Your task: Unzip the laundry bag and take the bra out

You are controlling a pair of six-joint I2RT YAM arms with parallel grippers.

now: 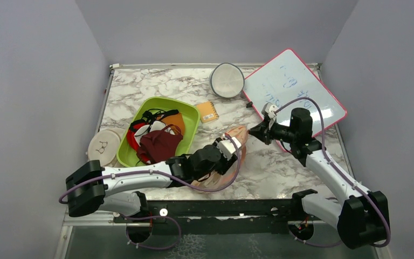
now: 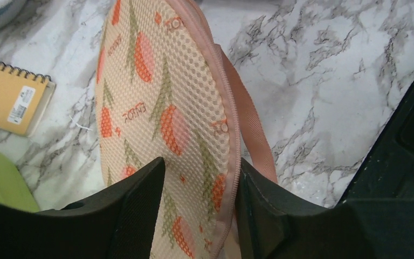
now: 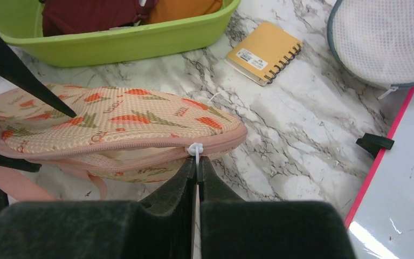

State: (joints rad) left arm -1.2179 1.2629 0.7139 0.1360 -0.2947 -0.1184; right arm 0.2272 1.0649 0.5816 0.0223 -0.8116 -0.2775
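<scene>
Peach laundry bag (image 3: pixel 113 121) with orange-and-green carrot print — lime-green tub (image 3: pixel 113 46), grey-veined white marble table (image 3: pixel 302 140)

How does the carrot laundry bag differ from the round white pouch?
The laundry bag is peach with carrot print; the round pouch is white, grey-rimmed. The bag is elongated, the pouch circular. The left gripper is open around the bag, the right gripper pinches its zipper pull; the pouch lies untouched. Both are zippered mesh.

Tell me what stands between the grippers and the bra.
The laundry bag itself: its fabric covers the bra, which shows in no view. The right gripper is shut on the white zipper pull, and the left gripper is open around the bag. Nothing else visibly intervenes.
</scene>
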